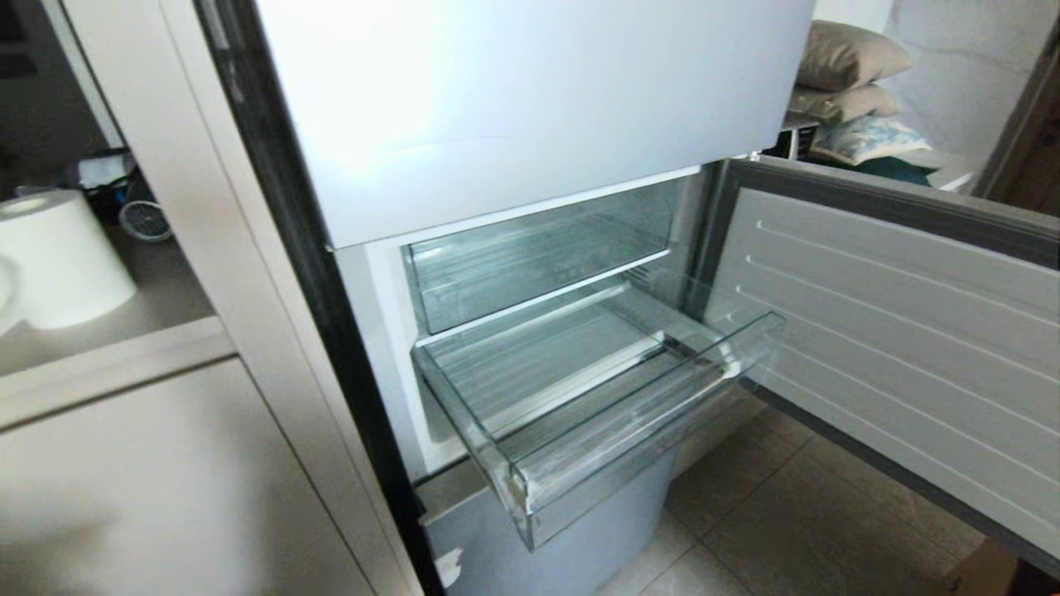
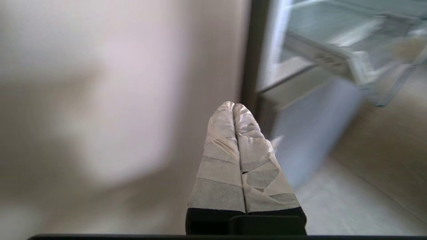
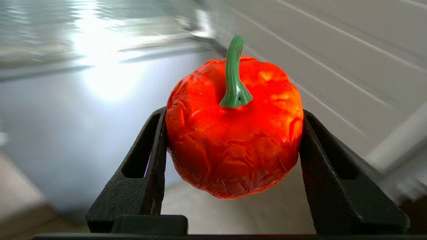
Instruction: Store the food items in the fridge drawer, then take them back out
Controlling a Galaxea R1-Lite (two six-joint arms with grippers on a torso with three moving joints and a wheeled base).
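Fruit [image 3: 233, 130], orange-red, lumpy, green stem: pinched between the black fingers [image 3: 141, 173] of the right gripper [image 3: 233, 133], off the floor, near the open fridge door [image 1: 894, 331]. Fridge drawer [image 1: 613, 447], clear plastic, ribbed floor: pulled out, nothing inside. Left gripper [image 2: 233, 108]: taped fingers pressed together, beside the cabinet panel [image 2: 116, 100]. Paper roll [image 1: 58, 257] on counter.

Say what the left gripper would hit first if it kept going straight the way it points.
Probably the pale cabinet side just beside the fridge's dark edge. The shut left gripper aims at that seam, not at the open drawer off to one side. Depth is unclear, so this is a guess.
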